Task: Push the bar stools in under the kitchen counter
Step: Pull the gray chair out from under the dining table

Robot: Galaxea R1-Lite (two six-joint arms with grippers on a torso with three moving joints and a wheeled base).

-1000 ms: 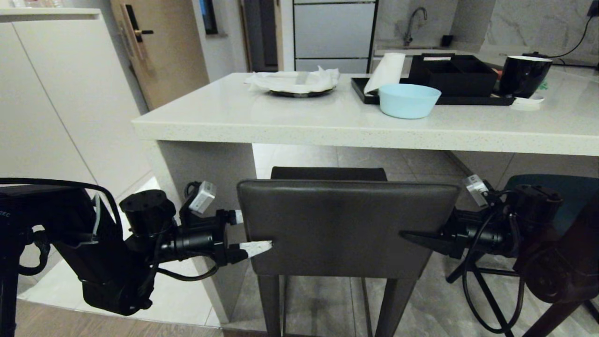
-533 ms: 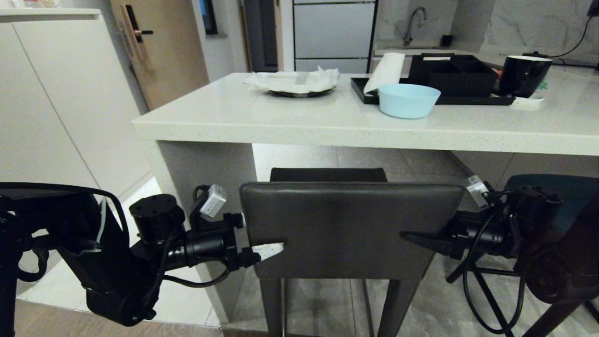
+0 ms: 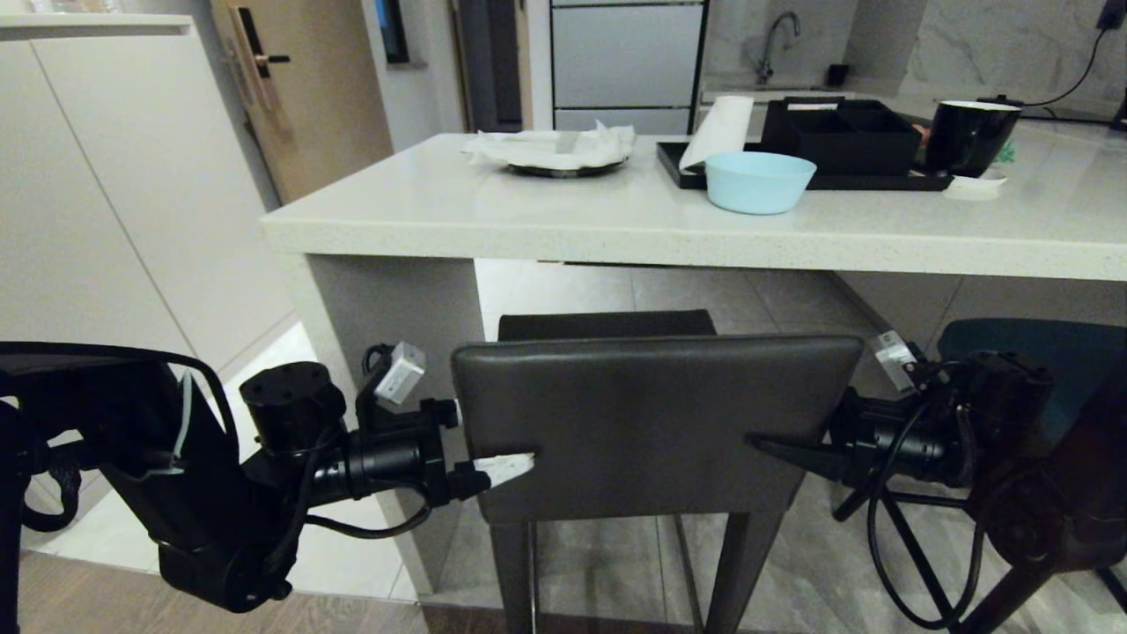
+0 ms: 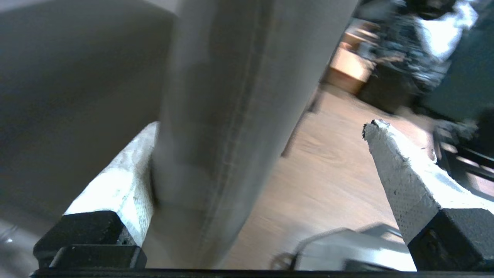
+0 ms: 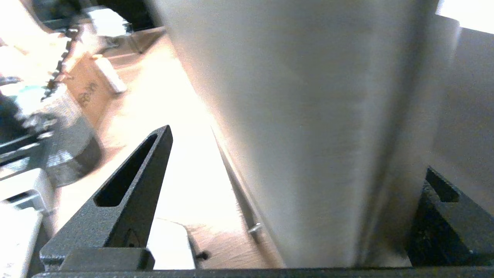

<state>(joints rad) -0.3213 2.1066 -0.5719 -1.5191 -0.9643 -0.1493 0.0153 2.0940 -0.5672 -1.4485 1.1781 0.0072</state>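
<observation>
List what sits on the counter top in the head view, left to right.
Plate with crumpled white paper → paper towel roll → light blue bowl → black compartment box → black cup. All on the kitchen counter; the roll and box sit on a black tray.

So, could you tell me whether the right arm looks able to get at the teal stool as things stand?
Probably not right away: the right gripper is open astride the grey stool's backrest edge. The teal stool sits just behind that arm, so it would have to pull clear first.
</observation>
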